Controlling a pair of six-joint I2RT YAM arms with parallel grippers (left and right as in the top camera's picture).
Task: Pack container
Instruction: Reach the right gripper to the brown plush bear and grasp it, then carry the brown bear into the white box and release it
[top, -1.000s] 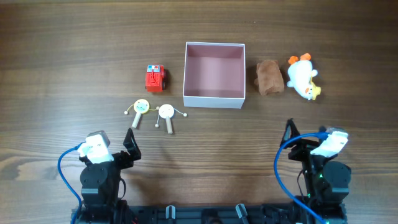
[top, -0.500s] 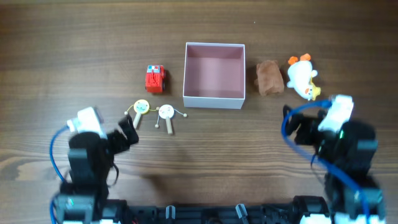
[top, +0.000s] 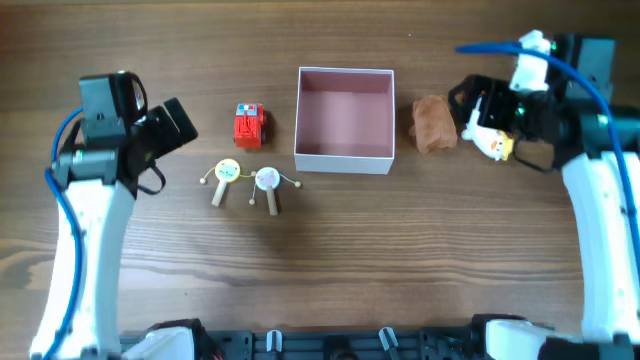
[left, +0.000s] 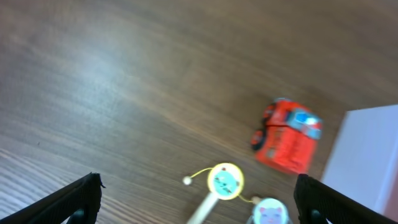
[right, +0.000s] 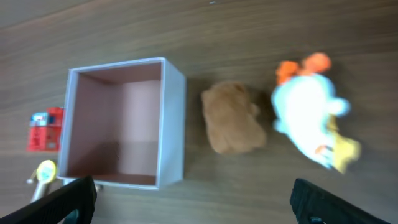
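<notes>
Overhead, I saw the left gripper (top: 172, 122) raised at the far left of the table (top: 330, 270), and the left wrist camera showed its jaws spread wide. To its right stood a red toy truck (top: 249, 125). A yellow-faced rattle (top: 227, 172) and a white-faced rattle (top: 267, 179) lay side by side nearer my edge. The container (top: 345, 158) sat at mid-table just right of the truck, open side up and pink inside. Beside its right wall lay a brown plush (top: 433, 123), then a white chicken plush (top: 490, 140). The right gripper (top: 475, 108) hung over that chicken, partly covering it, and the right wrist camera showed its jaws spread wide.
</notes>
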